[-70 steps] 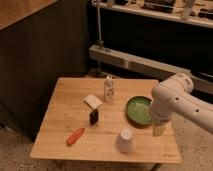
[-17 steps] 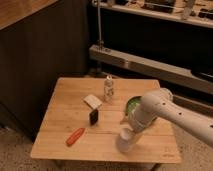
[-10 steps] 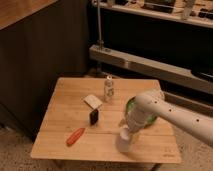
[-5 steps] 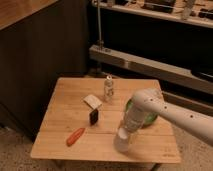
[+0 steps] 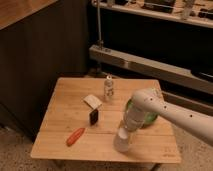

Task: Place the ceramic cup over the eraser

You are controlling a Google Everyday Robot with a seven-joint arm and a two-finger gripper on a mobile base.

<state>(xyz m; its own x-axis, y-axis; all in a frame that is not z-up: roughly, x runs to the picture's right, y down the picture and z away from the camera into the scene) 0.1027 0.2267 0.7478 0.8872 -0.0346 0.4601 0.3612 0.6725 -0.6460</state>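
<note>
The ceramic cup (image 5: pixel 122 140), small, plain white and tapered, stands near the front edge of the wooden table (image 5: pixel 60 131), right of centre. My gripper (image 5: pixel 128 126) comes down from the white arm (image 5: pixel 170 111) and sits right above the cup's top, at or touching its rim. To the left of the cup, a small dark block (image 5: pixel 93 117) stands upright and a flat white block (image 5: pixel 92 100) lies just behind it. I cannot tell which of the two is the eraser. Both are well apart from the cup.
A green bowl (image 5: pixel 150 119) sits at the right, partly hidden behind my arm. A small patterned white bottle (image 5: pixel 108 89) stands at the back centre. An orange-red carrot-like object (image 5: pixel 75 136) lies at the front left. Dark shelving and a metal rail stand behind the table.
My arm has swung left from the table's right side, past the green bowl, and lowered the gripper onto the top of the cup. The cup has shifted slightly left, and the other objects have not moved.
</note>
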